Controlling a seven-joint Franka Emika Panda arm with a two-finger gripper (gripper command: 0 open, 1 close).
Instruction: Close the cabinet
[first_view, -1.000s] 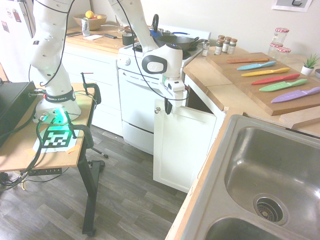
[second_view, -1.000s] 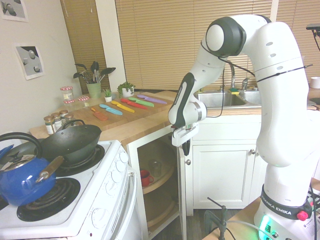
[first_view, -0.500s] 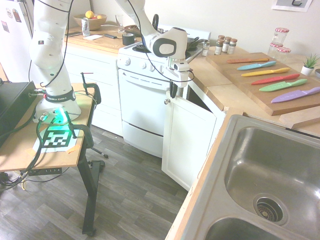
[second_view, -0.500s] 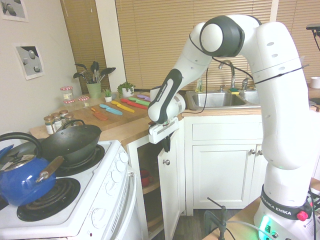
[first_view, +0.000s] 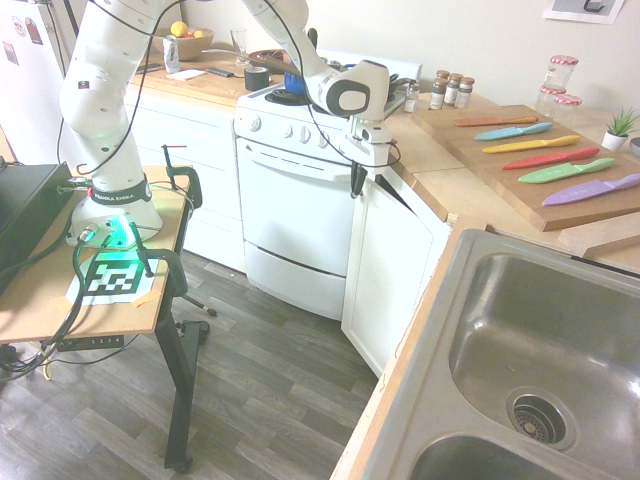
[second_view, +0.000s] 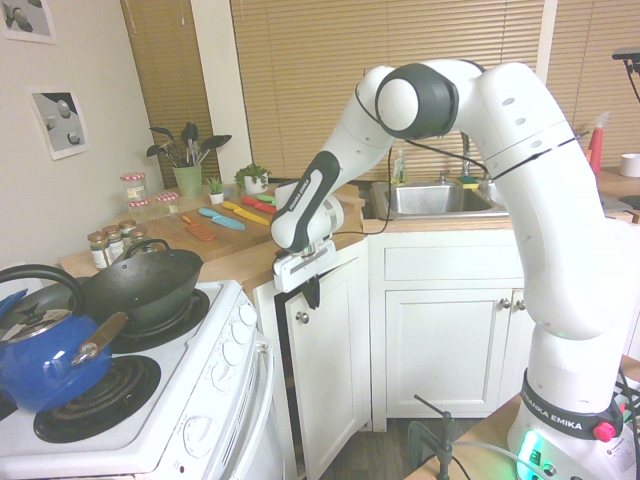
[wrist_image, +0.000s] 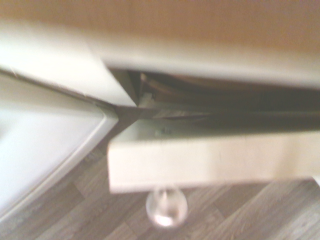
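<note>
- White cabinet door (second_view: 335, 365), the panel to be closed, stands partly open just below and beside the pincer (second_view: 313, 299); its round silver knob (second_view: 302, 317) sits right under the fingertips.
- Pincer: fingers together, narrow, gripping nothing that shows.
- To do this step well, I would press near the knob edge, where leverage is best, and follow the door's arc towards the frame, easing off as it meets it. Keep the fingertips out of the closing gap and clear of the surface (first_view: 435, 181) edge.
- Inside the cabinet, beyond the door from the pincer, a curved brown shelf (wrist_image: 200, 86) shows, blurred; its contents I can't make out.
- Across the stove from the pincer: a dark wok (second_view: 150, 300), blue kettle (second_view: 50, 360) with contents hidden, and, farther back, a green crock (second_view: 188, 181) of dark utensils.
</note>
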